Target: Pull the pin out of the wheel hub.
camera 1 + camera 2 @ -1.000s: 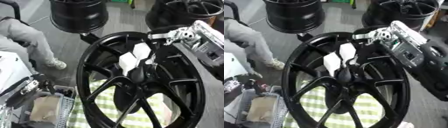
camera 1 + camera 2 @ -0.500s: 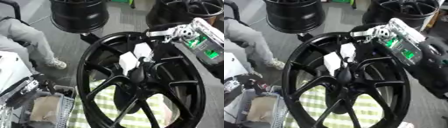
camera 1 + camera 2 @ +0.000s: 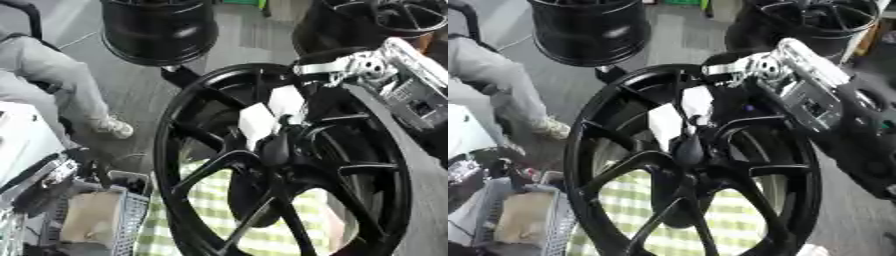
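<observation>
A large black spoked wheel hub [image 3: 188,150] stands tilted in the middle on a green checked cloth. Two white tags [image 3: 255,122] hang just above its centre. Below them a dark rounded piece [image 3: 689,148] sits at the centre; I cannot make out a separate pin. My right hand [image 3: 325,97] comes in from the upper right behind a silver wrist joint [image 3: 350,65]. It lies over the upper right spokes, close to the tags. It is black against the black spokes and its grip is hidden. At the lower left edge a dark mechanical part, probably my left hand [image 3: 48,175], stays away from the wheel.
Other black wheels stand behind: one at the top centre [image 3: 157,30], one at the top right [image 3: 815,20]. A person's grey trouser leg and shoe [image 3: 52,85] are at the left. A grey basket [image 3: 96,220] holding a beige thing sits at the lower left.
My right wrist shifted slightly and the green light on the forearm panel no longer shows. The wheel and its tags have stayed put.
</observation>
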